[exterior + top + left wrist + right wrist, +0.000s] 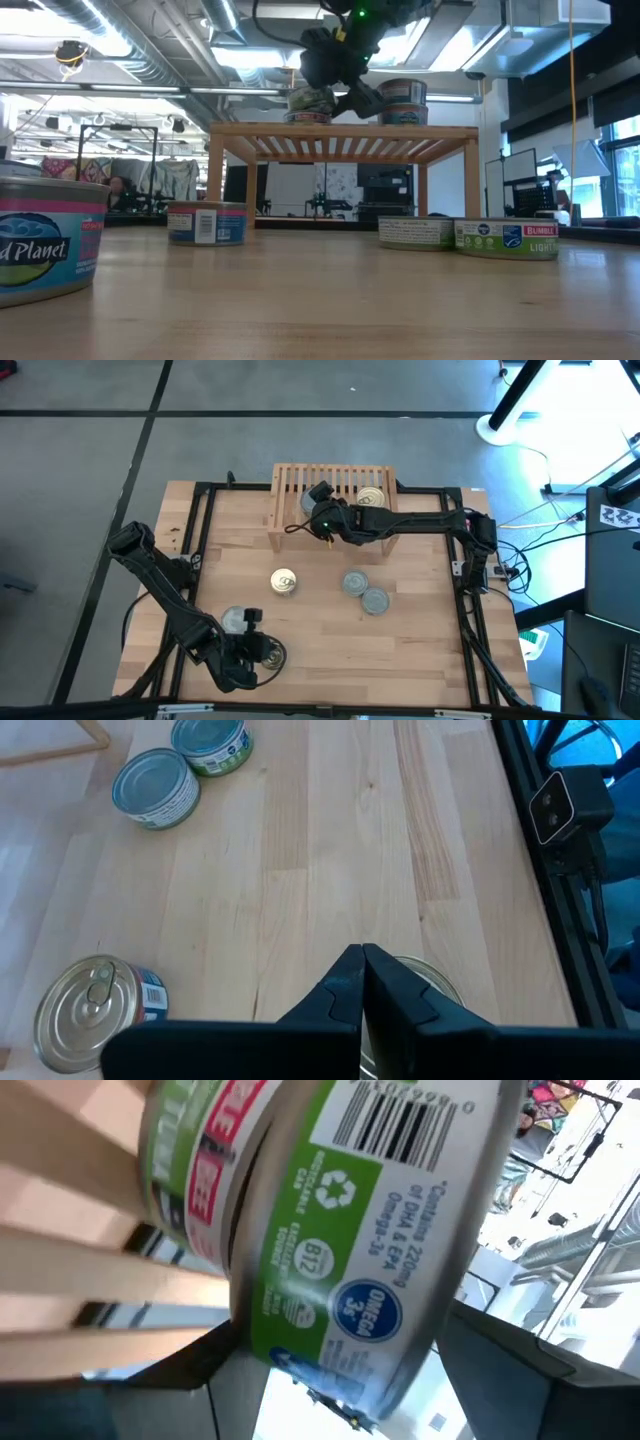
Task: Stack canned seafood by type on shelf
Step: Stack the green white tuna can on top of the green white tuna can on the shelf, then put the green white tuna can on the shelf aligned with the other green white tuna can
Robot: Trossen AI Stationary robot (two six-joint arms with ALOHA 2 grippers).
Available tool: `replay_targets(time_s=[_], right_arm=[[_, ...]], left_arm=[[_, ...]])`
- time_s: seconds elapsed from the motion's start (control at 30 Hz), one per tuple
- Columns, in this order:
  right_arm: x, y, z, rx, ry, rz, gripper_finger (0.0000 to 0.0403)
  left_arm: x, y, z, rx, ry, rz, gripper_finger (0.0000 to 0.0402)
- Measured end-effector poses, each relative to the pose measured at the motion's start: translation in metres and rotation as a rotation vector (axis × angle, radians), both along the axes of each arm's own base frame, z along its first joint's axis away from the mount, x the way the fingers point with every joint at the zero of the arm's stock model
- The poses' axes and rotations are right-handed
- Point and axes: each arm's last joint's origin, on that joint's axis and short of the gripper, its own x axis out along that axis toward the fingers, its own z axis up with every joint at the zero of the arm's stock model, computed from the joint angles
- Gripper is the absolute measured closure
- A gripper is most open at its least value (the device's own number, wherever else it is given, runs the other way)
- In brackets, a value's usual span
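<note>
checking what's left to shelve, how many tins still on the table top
5: a gold tin mid-table, two silver tins beside each other, a silver tin and a gold tin by the left end effector. None seem hidden.

From the overhead camera I count seven tins. Three are gold-topped tins: one on the rack at upper centre (370, 497), one mid-table (284, 581), one at lower left (276, 655). Four are silver-grey tins: two right of centre (355, 582) (375, 601), one lower left (237, 620), one half hidden at upper centre (320, 490). One shelf (290, 478). Two grippers: left gripper (362, 960), right gripper (322, 502).
</note>
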Motion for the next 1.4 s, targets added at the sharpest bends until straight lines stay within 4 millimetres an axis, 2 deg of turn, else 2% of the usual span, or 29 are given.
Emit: replay_targets(time_s=[0.13, 0.8, 1.17, 1.4], right_arm=[[-0.001, 0.000, 0.000, -0.048, 0.067, 0.004, 0.0134], [-0.001, -0.006, 0.001, -0.073, 0.160, 0.061, 0.0134], [0.003, -0.006, 0.023, -0.098, 0.119, 0.070, 0.0134], [0.003, -0.007, 0.025, -0.104, 0.109, 0.061, 0.0134]], left_arm=[[0.000, 0.000, 0.000, 0.000, 0.000, 0.000, 0.0398], [0.000, 0.000, 0.000, -0.001, 0.000, 0.000, 0.0398], [0.000, 0.000, 0.000, -0.001, -0.001, 0.000, 0.0398], [0.000, 0.000, 0.000, -0.001, -0.001, 0.000, 0.0398]])
